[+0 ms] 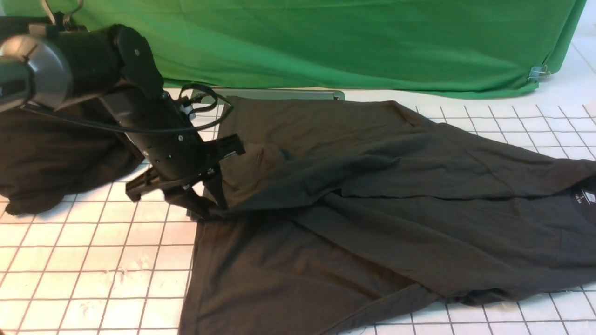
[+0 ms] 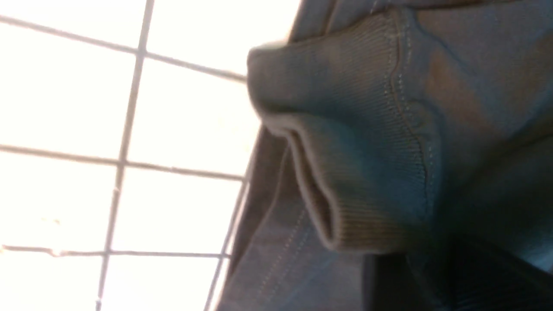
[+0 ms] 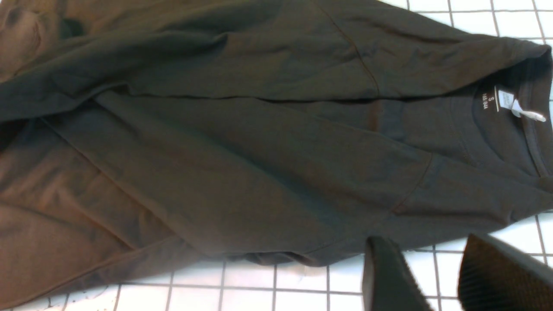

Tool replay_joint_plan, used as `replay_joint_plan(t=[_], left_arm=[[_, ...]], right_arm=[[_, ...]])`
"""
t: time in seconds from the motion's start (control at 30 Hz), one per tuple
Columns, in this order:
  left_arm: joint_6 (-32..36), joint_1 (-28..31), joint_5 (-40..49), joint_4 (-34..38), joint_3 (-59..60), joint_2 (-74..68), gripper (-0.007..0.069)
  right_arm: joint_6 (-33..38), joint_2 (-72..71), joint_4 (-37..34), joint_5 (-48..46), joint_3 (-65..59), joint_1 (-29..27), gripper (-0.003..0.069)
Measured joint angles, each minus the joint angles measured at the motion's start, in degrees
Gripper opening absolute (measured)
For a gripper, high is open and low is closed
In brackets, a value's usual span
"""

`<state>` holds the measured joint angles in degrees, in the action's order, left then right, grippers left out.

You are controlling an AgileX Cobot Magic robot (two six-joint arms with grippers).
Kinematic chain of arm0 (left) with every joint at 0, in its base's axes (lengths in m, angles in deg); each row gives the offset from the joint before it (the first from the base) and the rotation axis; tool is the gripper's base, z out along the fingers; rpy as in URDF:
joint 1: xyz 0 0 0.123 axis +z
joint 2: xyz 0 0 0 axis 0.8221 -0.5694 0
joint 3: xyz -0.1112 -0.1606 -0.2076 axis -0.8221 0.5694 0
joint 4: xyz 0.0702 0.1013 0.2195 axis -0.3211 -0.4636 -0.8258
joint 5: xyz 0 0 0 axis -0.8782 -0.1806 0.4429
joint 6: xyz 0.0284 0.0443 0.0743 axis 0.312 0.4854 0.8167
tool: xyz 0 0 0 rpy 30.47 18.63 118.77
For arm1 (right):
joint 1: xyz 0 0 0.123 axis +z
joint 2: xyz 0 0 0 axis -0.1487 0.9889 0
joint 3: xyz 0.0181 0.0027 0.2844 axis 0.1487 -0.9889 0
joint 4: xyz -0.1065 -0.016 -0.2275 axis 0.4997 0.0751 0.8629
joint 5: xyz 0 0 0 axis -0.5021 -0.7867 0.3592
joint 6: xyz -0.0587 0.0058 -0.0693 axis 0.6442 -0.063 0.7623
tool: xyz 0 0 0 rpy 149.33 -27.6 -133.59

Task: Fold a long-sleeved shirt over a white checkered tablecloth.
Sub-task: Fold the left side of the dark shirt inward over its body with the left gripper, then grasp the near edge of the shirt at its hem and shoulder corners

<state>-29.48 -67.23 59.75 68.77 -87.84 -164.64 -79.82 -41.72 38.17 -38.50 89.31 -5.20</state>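
- Front view: long-sleeved shirt [image 1: 372,186] lying spread on the white checkered tablecloth [image 1: 93,260], with the collar and neck label [image 1: 590,197] at the far right of the scene. One sleeve laid slantwise across the body toward the left edge.
- Left gripper [image 1: 209,204] low at that left edge, just where the sleeve ends. The jaws stand parted; cannot tell whether any cloth sits between them.
- Left wrist view: ribbed cuff [image 2: 345,142] puckered and bunched, resting on the shirt's edge and poking partly out over the bare grid.
- Judged step: setting the sleeve down on the body.
- Let go fully before rising, then lift straight up, so as not to drag the cuff off the shirt.
- Better to lay the cuff flat and inside the shirt's outline. Left rolled or hanging over the edge, likely to make a lump in the folds to come.
- Right wrist view: right gripper [image 3: 427,242] just beside the near edge of the shirt, toward the shoulder. Jaws parted with only tablecloth between them, gripping nothing.
- Hold it off the cloth, ready for the next fold.
- Soft knit, so probably prone to stretching and clinging to the pads: move slowly and avoid sideways pulls.
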Motion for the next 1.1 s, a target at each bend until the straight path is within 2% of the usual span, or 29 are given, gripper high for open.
replay_joint_plan(t=[0.07, 0.13, 0.27, 0.4, 0.47, 0.67, 0.7, 0.73, 0.87, 1.1], left_arm=[[1.07, 0.40, 1.36, -2.17, -2.30, 0.53, 0.0364], [2.37, 0.71, 4.13, -5.05, -5.68, 1.83, 0.0438], [4.01, 0.74, 7.11, -9.80, -9.82, 5.69, 0.0538], [5.65, 0.82, 7.74, -7.37, -8.74, 9.42, 0.0562], [7.08, 0.82, 7.74, -4.21, -3.87, 12.83, 0.0565], [7.86, 0.58, 8.14, -2.69, 15.16, 18.73, 0.0569], [8.58, 0.53, 8.03, -0.93, 21.42, 18.98, 0.0569], [8.73, 0.46, 7.82, -0.36, 22.14, 19.03, 0.0569], [10.97, -1.36, -1.85, 3.08, 33.81, 18.98, 0.0570], [9.37, -4.99, -8.07, 3.58, 35.87, 17.46, 0.0568]], right_arm=[[0.31, 0.00, 0.00, -0.84, 0.04, 0.00, 0.0241], [0.90, 0.00, 0.00, -1.69, 0.04, 0.00, 0.0241], [1.81, 0.00, 0.00, -2.75, 0.04, 0.00, 0.0241], [2.61, 0.00, 0.00, -3.49, 0.07, 0.00, 0.0241], [2.99, 0.00, 0.00, -4.49, 0.07, 0.00, 0.0241], [3.30, 0.00, 0.00, -5.28, 0.07, 0.00, 0.0241], [3.59, 0.00, 0.00, -5.28, 0.07, 0.00, 0.0241], [3.67, 0.00, 0.00, -5.28, 0.07, 0.00, 0.0241], [4.43, 0.00, 0.00, -5.28, 0.07, 0.00, 0.0241], [4.79, 0.00, 0.00, -5.28, 0.07, 0.00, 0.0241]])
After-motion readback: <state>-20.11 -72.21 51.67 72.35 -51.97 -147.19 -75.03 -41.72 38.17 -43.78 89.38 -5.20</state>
